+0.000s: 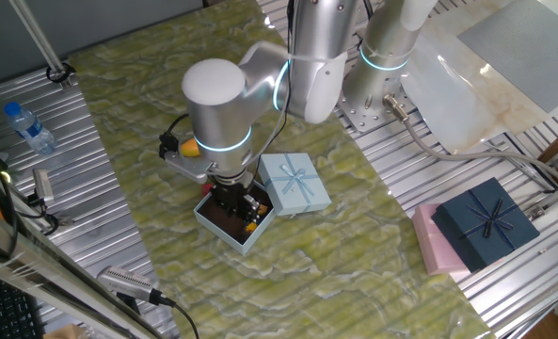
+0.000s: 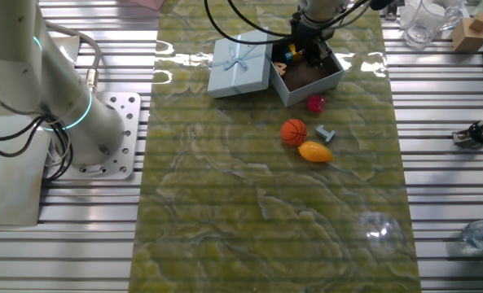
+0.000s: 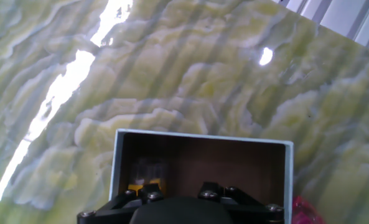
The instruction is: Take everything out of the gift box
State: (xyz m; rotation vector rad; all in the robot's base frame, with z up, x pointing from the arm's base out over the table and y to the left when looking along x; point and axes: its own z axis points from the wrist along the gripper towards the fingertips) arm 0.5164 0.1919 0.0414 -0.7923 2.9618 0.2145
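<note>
The pale-blue gift box (image 1: 224,229) stands open on the mat, with its brown inside showing. Its bow lid (image 1: 295,182) lies beside it. My gripper (image 1: 240,201) reaches down into the box. In the hand view the gripper (image 3: 179,190) has its fingers apart over the bare brown floor, holding nothing. A small yellow bit (image 3: 143,185) lies next to the left finger. In the other fixed view the box (image 2: 321,82) still holds orange bits (image 2: 283,65). A magenta piece (image 2: 315,102), the orange basketball (image 2: 294,131), a yellow-orange mango (image 2: 315,151) and a small blue-grey piece (image 2: 326,133) lie outside on the mat.
A dark navy box with bow (image 1: 484,222) on a pink box (image 1: 429,243) stands at the right table edge. A water bottle (image 1: 29,127) and tools lie on the metal slats to the left. The arm's base (image 1: 382,104) stands behind the lid.
</note>
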